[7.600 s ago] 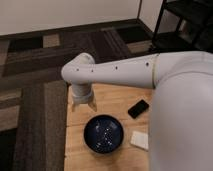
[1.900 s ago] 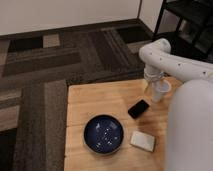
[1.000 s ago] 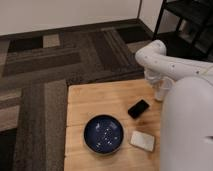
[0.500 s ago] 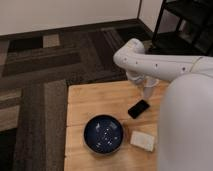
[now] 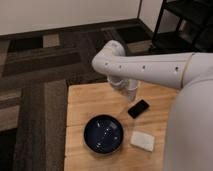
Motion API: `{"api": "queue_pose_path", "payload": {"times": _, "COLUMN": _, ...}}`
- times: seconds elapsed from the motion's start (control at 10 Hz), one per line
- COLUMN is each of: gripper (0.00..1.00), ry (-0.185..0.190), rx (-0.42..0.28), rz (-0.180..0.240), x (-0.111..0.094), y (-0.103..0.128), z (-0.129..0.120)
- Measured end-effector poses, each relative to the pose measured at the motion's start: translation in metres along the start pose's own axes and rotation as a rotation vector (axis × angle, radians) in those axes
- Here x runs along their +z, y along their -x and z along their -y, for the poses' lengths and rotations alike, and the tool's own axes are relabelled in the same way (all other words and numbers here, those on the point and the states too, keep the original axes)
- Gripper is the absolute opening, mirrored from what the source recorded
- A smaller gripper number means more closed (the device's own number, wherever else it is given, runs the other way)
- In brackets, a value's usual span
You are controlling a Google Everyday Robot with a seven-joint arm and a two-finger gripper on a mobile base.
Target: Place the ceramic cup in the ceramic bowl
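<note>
The ceramic cup (image 5: 132, 92) is small and white and hangs in my gripper (image 5: 127, 89) above the back middle of the wooden table (image 5: 85, 102). The gripper points down from the white arm (image 5: 150, 65), which reaches in from the right, and is shut on the cup. The ceramic bowl (image 5: 103, 133) is round, dark navy with white speckles, and sits empty near the table's front edge. The cup is behind the bowl and a little to its right, above the table and apart from the bowl.
A black phone (image 5: 138, 108) lies on the table just below and to the right of the cup. A flat white rectangular block (image 5: 142, 140) lies right of the bowl. Patterned carpet (image 5: 45, 65) surrounds the table; a dark shelf (image 5: 185, 25) stands at the back right.
The gripper closed on the cup at the table's right side and has carried it left, toward the middle of the table. The bowl, phone and white block have not moved.
</note>
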Motion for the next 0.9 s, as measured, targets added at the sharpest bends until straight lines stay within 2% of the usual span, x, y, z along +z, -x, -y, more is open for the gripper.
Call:
{"api": "queue_pose_path", "payload": {"times": 0.8, "gripper": 0.00, "ry": 0.001, "rx": -0.008, "rz": 0.003, "x": -0.0008, "y": 0.0005, "z": -0.0030}}
{"api": "queue_pose_path", "payload": {"times": 0.9, "gripper": 0.00, "ry": 0.000, "rx": -0.029, "rz": 0.024, "x": -0.0067, "y": 0.0063, "z": -0.0101}}
